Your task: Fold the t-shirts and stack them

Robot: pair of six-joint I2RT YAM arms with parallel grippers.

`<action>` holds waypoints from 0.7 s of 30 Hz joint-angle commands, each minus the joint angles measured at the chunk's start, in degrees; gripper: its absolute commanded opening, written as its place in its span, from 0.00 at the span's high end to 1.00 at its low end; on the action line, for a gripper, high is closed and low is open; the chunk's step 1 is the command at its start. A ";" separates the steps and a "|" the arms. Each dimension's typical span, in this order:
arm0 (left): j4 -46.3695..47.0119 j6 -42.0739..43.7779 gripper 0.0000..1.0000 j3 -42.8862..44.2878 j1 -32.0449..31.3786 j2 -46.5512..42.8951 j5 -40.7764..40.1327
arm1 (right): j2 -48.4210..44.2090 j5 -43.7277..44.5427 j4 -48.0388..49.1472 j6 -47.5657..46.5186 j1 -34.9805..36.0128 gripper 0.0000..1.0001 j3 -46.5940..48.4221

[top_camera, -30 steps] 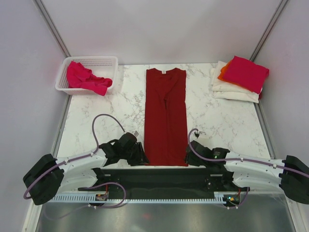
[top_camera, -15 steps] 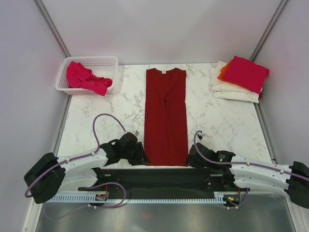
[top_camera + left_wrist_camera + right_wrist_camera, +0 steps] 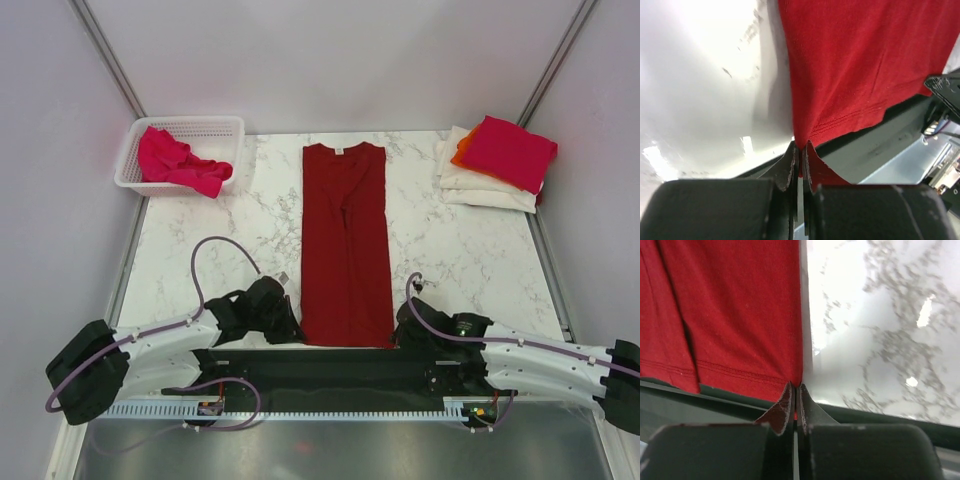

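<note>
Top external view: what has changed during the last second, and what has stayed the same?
The right gripper drew back a little toward the near edge of the table, and the hem of the dark red t-shirt followed slightly. Both grippers are shut on hem corners. The left gripper, the basket with its pink t-shirt and the folded stack stayed put.

No readable text, label or number shows anywhere

The left arm (image 3: pixel 165 340) and the right arm (image 3: pixel 530 350) are white with black joints. A thin purple cable (image 3: pixel 215 242) runs along each one. Each arm has a big black base (image 3: pixel 85 370). The left gripper (image 3: pixel 800 150) and the right gripper (image 3: pixel 795 390) are black, with thin pointed fingers (image 3: pixel 788 167).
</note>
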 commanded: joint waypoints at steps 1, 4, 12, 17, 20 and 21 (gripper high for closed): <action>-3.05 -2.28 0.98 1.60 -1.24 -3.31 2.37 | -3.92 -0.95 -12.56 -0.77 0.09 1.00 1.39; -8.14 -2.29 0.98 7.03 -1.42 -4.19 2.29 | -6.83 -0.78 -15.03 -0.85 0.09 1.00 4.82; -16.24 5.35 0.98 22.77 0.25 1.95 -0.10 | 7.02 -1.20 -13.19 -17.94 -11.80 1.00 21.95; -16.33 10.88 0.98 30.68 7.45 9.24 3.42 | 13.37 -7.36 -9.85 -28.35 -24.15 1.00 31.69; -16.59 13.87 0.98 35.87 11.67 14.15 6.32 | 20.82 -8.59 -9.41 -33.27 -28.02 1.00 37.33; -16.77 14.58 0.98 37.10 12.55 15.22 7.72 | 22.24 -9.12 -9.14 -34.07 -29.95 1.00 38.56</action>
